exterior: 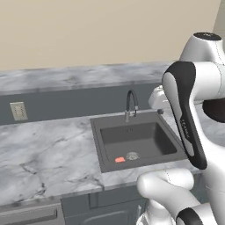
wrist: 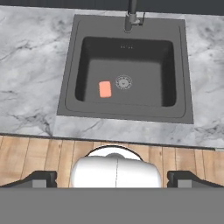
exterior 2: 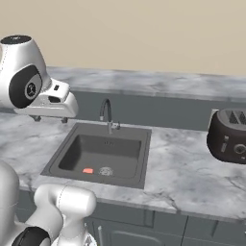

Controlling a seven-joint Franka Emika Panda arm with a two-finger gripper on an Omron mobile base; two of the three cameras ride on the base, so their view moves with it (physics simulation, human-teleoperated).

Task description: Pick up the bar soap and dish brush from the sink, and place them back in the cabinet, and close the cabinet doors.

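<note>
On the floor of the dark grey rectangular sink (wrist: 127,70), flat salmon-orange bar soap (wrist: 105,89) beside round metal drain (wrist: 124,82), grey-veined marble desk (wrist: 30,74) around, dark fingers (wrist: 43,178) spread wide apart high above, holding nothing.

counter (exterior 2: 192,173): grey marble, lying flat | toaster (exterior 2: 228,136): dark, sitting on counter at right | wall outlet (exterior: 18,111): sitting on backsplash | floor (wrist: 35,157): wood planks showing
</note>
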